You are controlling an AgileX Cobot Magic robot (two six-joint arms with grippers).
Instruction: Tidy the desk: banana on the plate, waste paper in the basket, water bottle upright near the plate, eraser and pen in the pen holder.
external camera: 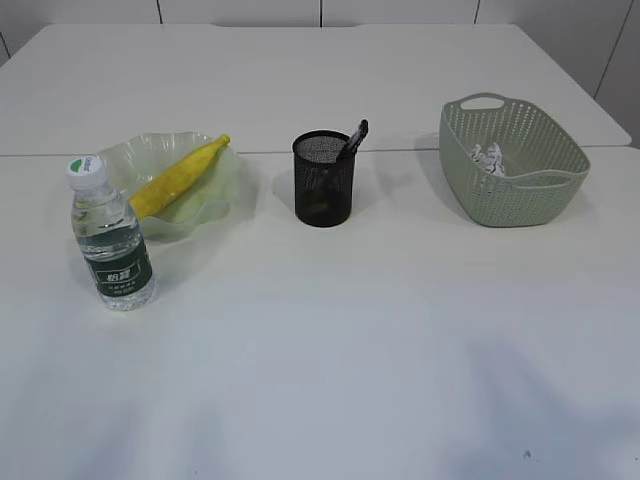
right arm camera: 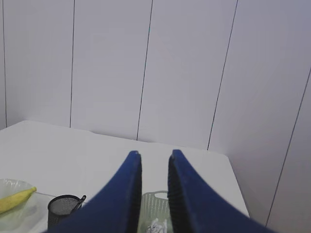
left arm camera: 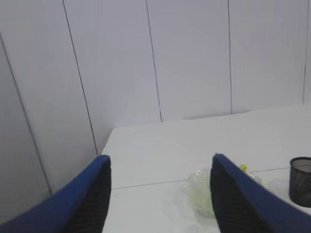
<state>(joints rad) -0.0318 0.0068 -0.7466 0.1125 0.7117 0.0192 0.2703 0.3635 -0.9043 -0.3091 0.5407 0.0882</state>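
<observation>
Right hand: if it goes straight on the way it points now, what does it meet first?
Nothing near. The right hand is open slightly, holds nothing, and points over the basket at the panelled wall; the way looks free until there, though depth is unclear.

The right pincer [right arm camera: 154, 158] hangs empty, narrowly parted, above the worktop [right arm camera: 63, 150]; basket [right arm camera: 155, 204] at 6 o'clock, pen holder [right arm camera: 63, 209] and banana [right arm camera: 17, 199] toward 8.

Left tool [left arm camera: 160, 167] running off the bottom edge, its right finger [left arm camera: 243, 199] hiding part of the blurred plate [left arm camera: 199, 189], pen holder [left arm camera: 301, 180] cut by the right edge beyond that finger, basket [right arm camera: 154, 206] showing only between the right tool [right arm camera: 154, 156] fingers, crumpled paper [right arm camera: 155, 225] inside too small to make out
</observation>
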